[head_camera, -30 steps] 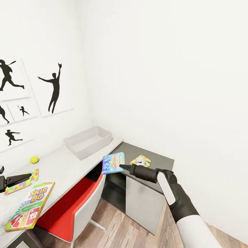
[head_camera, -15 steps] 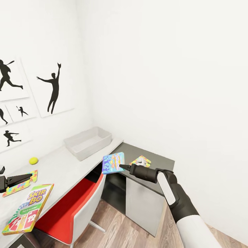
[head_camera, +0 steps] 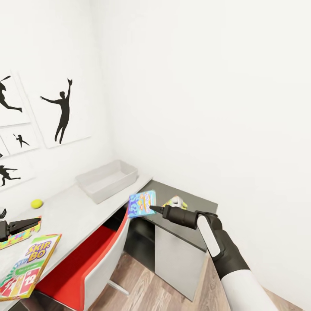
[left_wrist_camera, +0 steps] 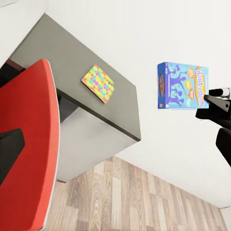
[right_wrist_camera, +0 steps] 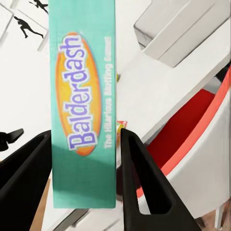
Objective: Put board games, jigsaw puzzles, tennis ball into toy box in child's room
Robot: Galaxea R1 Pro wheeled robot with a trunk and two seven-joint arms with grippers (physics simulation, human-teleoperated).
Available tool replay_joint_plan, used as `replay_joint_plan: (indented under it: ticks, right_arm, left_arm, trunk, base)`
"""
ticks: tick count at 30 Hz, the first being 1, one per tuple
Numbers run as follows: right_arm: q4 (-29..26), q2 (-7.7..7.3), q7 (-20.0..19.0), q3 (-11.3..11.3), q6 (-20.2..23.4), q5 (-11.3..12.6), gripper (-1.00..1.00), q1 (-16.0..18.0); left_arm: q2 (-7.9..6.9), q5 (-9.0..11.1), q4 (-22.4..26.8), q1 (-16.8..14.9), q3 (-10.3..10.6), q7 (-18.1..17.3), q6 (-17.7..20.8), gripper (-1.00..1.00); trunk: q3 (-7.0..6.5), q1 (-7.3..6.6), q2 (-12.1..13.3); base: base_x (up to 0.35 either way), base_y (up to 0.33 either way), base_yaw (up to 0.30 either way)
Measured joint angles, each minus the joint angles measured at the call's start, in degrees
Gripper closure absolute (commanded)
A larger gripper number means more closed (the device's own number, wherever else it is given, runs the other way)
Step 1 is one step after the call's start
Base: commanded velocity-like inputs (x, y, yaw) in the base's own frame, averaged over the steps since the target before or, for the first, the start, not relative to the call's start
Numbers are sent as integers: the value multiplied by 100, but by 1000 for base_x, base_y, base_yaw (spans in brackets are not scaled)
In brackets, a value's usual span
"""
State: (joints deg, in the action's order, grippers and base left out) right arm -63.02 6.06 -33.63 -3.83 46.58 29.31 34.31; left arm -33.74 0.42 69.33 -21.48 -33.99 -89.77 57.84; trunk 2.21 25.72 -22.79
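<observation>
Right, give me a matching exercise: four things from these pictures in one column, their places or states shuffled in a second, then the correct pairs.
Things:
1. Balderdash box
2. toy box
3. tennis ball
4. Skip-Bo box

Places or states:
A. lying flat on the near part of the light table
B. clamped in the right gripper, held in the air
C. small and yellow, on the table near the wall
D. grey, open-topped, at the table's far end

Pairs: 1-B, 2-D, 3-C, 4-A

The right arm is glossy white with a black elbow sleeve, tapering into a black pincer.
</observation>
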Motion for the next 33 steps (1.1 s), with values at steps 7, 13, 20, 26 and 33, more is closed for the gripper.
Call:
replay_joint_plan:
  ticks: [7, 13, 20, 26, 33]
  right_arm:
    - [-92, -1, 1, -1, -4, -14, 100, 0]
    - [-108, -2, 1, -1, 0, -2, 100, -1]
    - [-105, -2, 1, -1, 1, -1, 100, -1]
    - [-113, 0, 2, -4, 1, -4, 100, -1]
    - [-118, 7, 2, -9, -3, -14, 100, 0]
  left_arm:
    - [0, 0, 2, 0, -3, -1, 0, -100]
    - [0, -2, 2, 0, -3, -1, 0, -100]
    - [0, -2, 2, -1, 5, -1, 0, -100]
    - [11, 0, 1, 4, 14, -1, 0, -100]
    - [47, 2, 10, 1, 9, 0, 0, -100]
  trunk:
    - [-20, 0, 0]
    - [-23, 1, 0]
    - [-23, 1, 0]
    - [-23, 0, 0]
    - [-23, 2, 1]
  base:
    - [185, -45, 154]
    - [122, -3, 18]
    - [114, -2, 1]
    - [141, -71, 0]
    - [113, -79, 183]
